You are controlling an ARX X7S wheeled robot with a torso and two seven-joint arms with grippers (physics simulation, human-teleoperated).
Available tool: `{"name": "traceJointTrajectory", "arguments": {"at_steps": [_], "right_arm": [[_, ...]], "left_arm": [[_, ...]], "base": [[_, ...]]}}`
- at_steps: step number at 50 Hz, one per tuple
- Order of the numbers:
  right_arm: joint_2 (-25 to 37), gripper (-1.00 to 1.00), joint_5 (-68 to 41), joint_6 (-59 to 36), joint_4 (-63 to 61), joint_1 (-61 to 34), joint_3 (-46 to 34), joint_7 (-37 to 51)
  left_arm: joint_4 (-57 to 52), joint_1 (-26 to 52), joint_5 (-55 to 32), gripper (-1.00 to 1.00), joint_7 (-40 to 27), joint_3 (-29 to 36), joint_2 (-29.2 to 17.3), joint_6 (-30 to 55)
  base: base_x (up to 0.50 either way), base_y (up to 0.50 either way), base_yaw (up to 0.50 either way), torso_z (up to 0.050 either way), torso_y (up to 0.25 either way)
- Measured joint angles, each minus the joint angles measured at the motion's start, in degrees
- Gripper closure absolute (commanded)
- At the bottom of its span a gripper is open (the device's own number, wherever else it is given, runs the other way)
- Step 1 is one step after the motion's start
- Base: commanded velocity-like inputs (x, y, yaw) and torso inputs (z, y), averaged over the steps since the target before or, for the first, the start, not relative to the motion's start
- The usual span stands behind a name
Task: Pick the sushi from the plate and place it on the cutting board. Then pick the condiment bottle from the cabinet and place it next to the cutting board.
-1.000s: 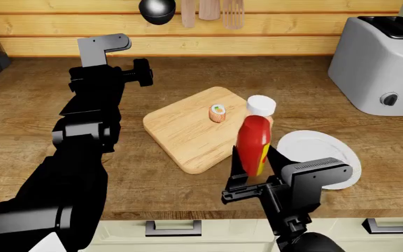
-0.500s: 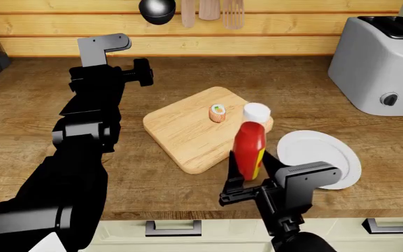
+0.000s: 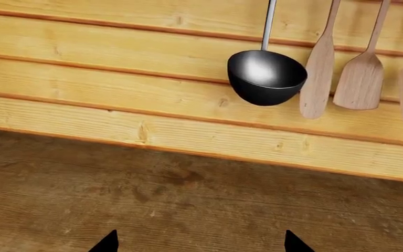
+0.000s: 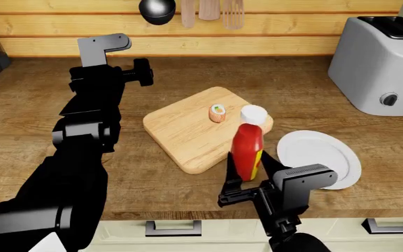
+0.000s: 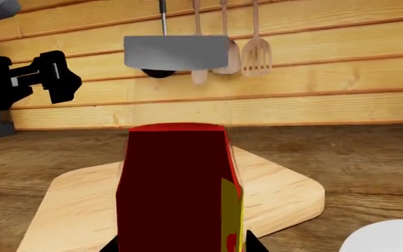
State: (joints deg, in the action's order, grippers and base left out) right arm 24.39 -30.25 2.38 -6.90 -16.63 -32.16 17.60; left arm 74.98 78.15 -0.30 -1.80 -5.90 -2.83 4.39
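I note a grey toaster (image 4: 382,63) on the wooden counter (image 4: 187,68); a black ladle (image 3: 266,76) and wooden spatulas (image 3: 359,79) hang on the plank wall (image 3: 117,79).

1 sushi (image 4: 218,113) | 1 cutting board (image 4: 180,131) | 1 plate (image 4: 327,152) | 1 condiment bottle (image 4: 247,147) | 1 toaster (image 4: 383,63) | 1 ladle (image 3: 266,76) | 3 wooden utensils (image 3: 359,79) | 2 drawer handles (image 4: 173,229)

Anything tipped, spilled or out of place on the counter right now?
Nothing stands out. The sushi sits upright on the cutting board, the plate lies flat and bare beside it, and the condiment bottle is held nearly upright in the right gripper. No spill shows on the counter.
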Motion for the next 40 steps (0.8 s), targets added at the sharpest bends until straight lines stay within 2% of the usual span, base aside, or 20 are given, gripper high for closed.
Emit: {"name": "traceJointTrajectory", "arguments": {"at_steps": [40], "right_arm": [[1.02, -1.00, 0.56, 0.32, -2.39, 1.83, -1.41, -0.17]], "left_arm": [[0.00, 0.02, 0.00, -1.00, 0.01, -0.14, -0.01, -0.04]], "base": [[0.00, 0.00, 0.00, 0.000, 0.000]]}}
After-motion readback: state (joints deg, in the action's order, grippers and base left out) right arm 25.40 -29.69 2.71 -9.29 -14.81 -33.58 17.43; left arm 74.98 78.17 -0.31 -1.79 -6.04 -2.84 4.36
